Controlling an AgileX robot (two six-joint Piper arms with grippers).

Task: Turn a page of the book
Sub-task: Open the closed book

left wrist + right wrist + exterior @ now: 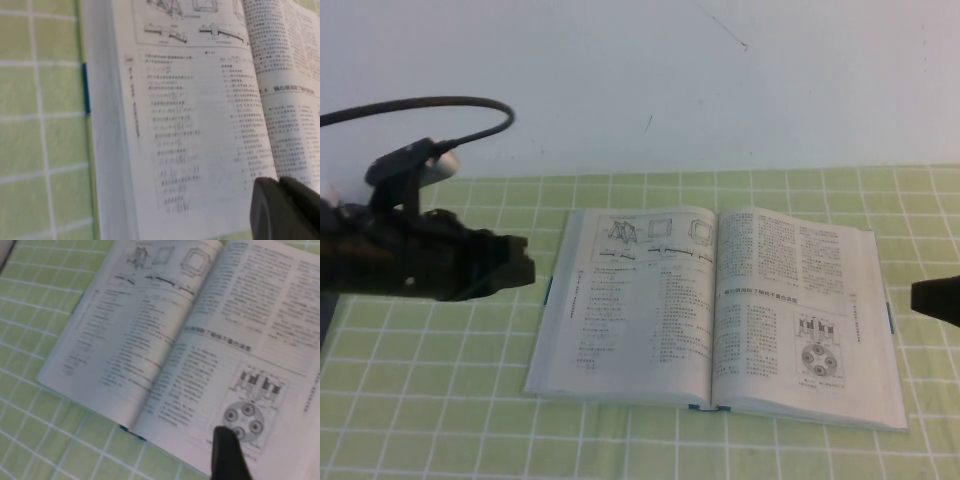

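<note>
The book (630, 300) lies open and flat on the green checked mat. The page (800, 290) is its right-hand leaf, with text columns and a round four-circle diagram (817, 362). The left-hand leaf carries frame sketches. My left gripper (520, 265) is shut and empty, hovering left of the book. In the left wrist view its fingertips (265, 187) sit over the lower left leaf. My right gripper (932, 300) is open and empty at the right edge, just off the book. One of its fingers (227, 452) shows over the diagram (242, 421).
The green checked mat (440, 400) covers the table up to a white wall behind. A black cable (450, 105) loops above the left arm. A thin blue cover edge (86, 95) shows along the book's left side.
</note>
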